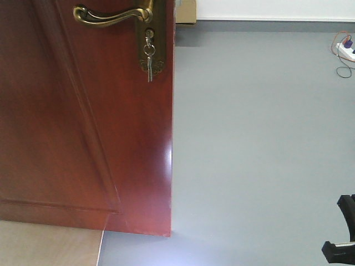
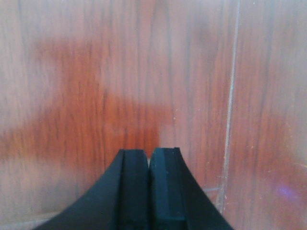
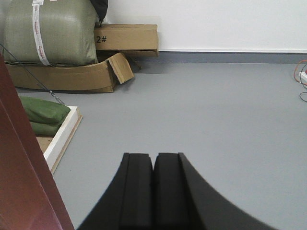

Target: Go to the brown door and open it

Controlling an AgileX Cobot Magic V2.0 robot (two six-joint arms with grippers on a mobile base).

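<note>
Glossy reddish-brown wooden door (image 1: 83, 127) fills the left half of the front view. Its free vertical edge runs down the middle of the frame and ends at a bottom corner just above the floor. Curved brass lever handle (image 1: 111, 15) sits at the top of the leaf, close to that edge, on a brass backplate. A small bunch of silver keys (image 1: 149, 55) hangs from the lock below the lever.

Right of the door edge: smooth grey floor (image 1: 260, 138), bare through to the white wall and grey skirting at the back. A white power strip with cables (image 1: 345, 52) lies near the far right wall. Below the door's left part, a paler beige strip of floor (image 1: 50, 244) meets the grey.

Left gripper (image 2: 149, 158): black fingers pressed together, nothing between them, pointed straight at the door's wood panel, very near it; contact cannot be told. A thin panel groove runs vertically to its right.

Right gripper (image 3: 154, 163): fingers likewise together and empty, aimed across open grey floor, the door's edge at its left. Beyond stand flattened brown cardboard boxes (image 3: 96, 57), a large green woven sack (image 3: 48, 31) and a white-framed pallet of green bags (image 3: 48, 122).
</note>
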